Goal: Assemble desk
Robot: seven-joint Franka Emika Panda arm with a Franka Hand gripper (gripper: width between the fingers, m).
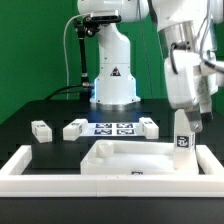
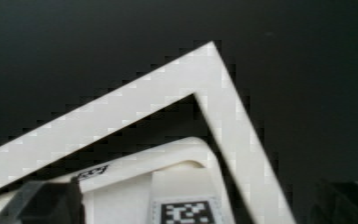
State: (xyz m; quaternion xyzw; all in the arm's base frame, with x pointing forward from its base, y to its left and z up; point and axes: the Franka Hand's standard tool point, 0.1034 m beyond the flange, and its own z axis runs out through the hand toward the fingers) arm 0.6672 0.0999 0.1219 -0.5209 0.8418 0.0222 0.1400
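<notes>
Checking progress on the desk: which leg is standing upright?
The leg at the tabletop's corner on the exterior view's right; the other three lie flat on the table.

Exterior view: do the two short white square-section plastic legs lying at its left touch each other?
Apart. The exterior view shows bare black table between the outer leg and the inner leg.

The white rimmed tabletop (image 1: 122,160) is lying flat near, an upright leg (image 1: 181,138) is standing in its near right corner, and the left leg (image 1: 40,130), middle leg (image 1: 73,128) and right leg (image 1: 148,125) are lying loose farther back.
</notes>
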